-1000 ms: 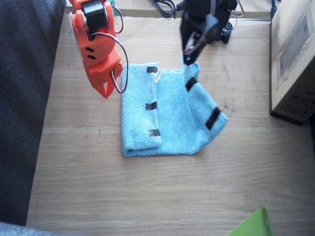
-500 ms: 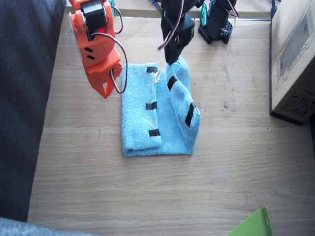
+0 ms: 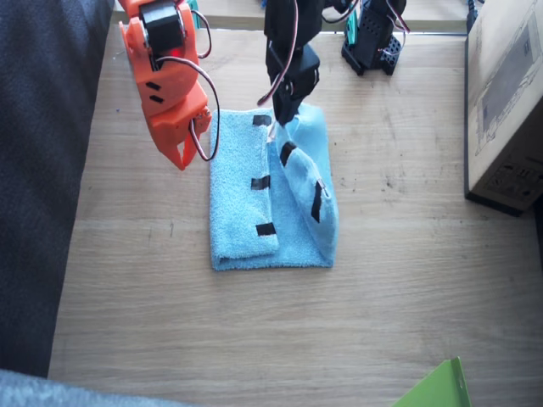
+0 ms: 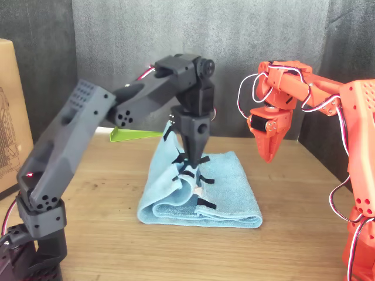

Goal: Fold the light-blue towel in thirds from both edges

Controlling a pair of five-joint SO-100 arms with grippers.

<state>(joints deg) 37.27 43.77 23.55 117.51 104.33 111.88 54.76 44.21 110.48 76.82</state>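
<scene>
We saw the fluffy sky-blue terry towel (image 3: 271, 195) lying mid-table on the pale wooden tabletop (image 3: 254, 339), one third already folded flat with its short black tape strips (image 3: 261, 181) facing up. The other short edge (image 3: 299, 176) stood raised in a soft arch over the middle, its own tape strips (image 4: 186, 158) showing on the lifted flap.

The dark grey left arm (image 4: 88, 134) reached down over the cloth, and the left gripper (image 3: 285, 108) had its fingers clenched on the far corner of that raised edge; in the front view the gripper (image 4: 192, 153) tapered to a point right in the fabric. The orange right arm (image 3: 165, 76) hung beside the towel, apart from it, and the right gripper (image 3: 181, 155) pointed down at the bare wood with nothing in it; in the front view (image 4: 267, 149) its fingers looked pressed together.

Around the work we noted a brown cardboard box (image 3: 509, 102) well off to one side, cut off by the frame so we could not see into it, a lime-green sheet corner (image 3: 437, 390) poking in at the near edge, and dark grey fabric (image 3: 42, 170) running along the table's side. Nothing lay between the towel and the arms. The raised flap hid the towel's middle, and both arm bases were cropped in the fixed view.
</scene>
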